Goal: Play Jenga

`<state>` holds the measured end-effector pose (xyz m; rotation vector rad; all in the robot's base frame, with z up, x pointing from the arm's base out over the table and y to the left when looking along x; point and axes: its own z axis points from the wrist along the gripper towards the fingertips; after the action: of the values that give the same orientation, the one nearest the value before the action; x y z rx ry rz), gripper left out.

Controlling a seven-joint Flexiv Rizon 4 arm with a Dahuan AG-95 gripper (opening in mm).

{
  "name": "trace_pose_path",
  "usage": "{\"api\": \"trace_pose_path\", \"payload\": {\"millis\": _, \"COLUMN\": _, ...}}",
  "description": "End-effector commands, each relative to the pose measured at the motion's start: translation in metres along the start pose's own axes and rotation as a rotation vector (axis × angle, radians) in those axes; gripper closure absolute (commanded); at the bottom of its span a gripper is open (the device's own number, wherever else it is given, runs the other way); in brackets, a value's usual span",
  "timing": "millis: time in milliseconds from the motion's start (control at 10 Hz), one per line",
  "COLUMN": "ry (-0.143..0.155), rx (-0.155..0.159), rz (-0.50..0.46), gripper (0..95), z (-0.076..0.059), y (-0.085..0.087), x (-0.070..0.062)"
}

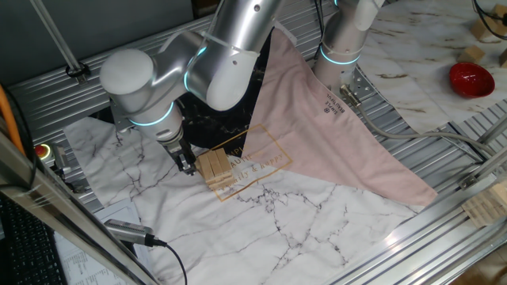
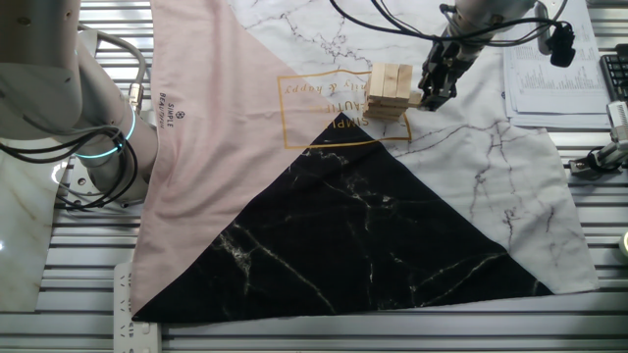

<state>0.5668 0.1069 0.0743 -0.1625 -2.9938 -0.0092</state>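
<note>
The Jenga stack [image 1: 215,169] is a small low pile of light tan wooden blocks in crosswise layers, standing on the marble-print cloth near its gold-lettered centre. It also shows in the other fixed view [image 2: 390,90]. My gripper [image 1: 187,165] hangs right beside the stack, its dark fingertips at block height and close to or touching the stack's side. In the other fixed view the gripper [image 2: 433,96] is at the stack's right side. The fingers look close together with nothing visibly between them, but the gap cannot be made out.
The cloth [image 2: 324,226] has pink, black and white marble sections. A red bowl-like object [image 1: 471,79] and loose wooden pieces lie far right. A pale slatted wooden piece [image 1: 485,204] sits at the right edge. A second arm base [image 1: 342,47] stands behind. Papers [image 2: 549,74] lie nearby.
</note>
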Motion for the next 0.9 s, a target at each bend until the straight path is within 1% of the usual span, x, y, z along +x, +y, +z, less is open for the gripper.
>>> {"api": "trace_pose_path", "payload": {"millis": 100, "ry": -0.004, "rx": 0.0, "rz": 0.0, "gripper": 57.0, "z": 0.0043, "y": -0.0001, "x": 0.0016}}
{"api": "trace_pose_path", "payload": {"millis": 200, "ry": -0.004, "rx": 0.0, "rz": 0.0, "gripper": 57.0, "z": 0.0043, "y": -0.0001, "x": 0.0016}}
{"api": "trace_pose_path", "payload": {"millis": 300, "ry": -0.004, "rx": 0.002, "rz": -0.001, "gripper": 57.0, "z": 0.0082, "y": -0.0011, "x": 0.004}}
{"api": "trace_pose_path", "payload": {"millis": 700, "ry": -0.004, "rx": 0.004, "rz": 0.0, "gripper": 57.0, "z": 0.0112, "y": -0.0025, "x": 0.0056}}
{"api": "trace_pose_path", "payload": {"millis": 800, "ry": -0.004, "rx": 0.004, "rz": 0.0, "gripper": 76.0, "z": 0.0114, "y": -0.0026, "x": 0.0055}}
{"api": "trace_pose_path", "payload": {"millis": 900, "ry": -0.004, "rx": 0.004, "rz": 0.001, "gripper": 76.0, "z": 0.0116, "y": -0.0028, "x": 0.0054}}
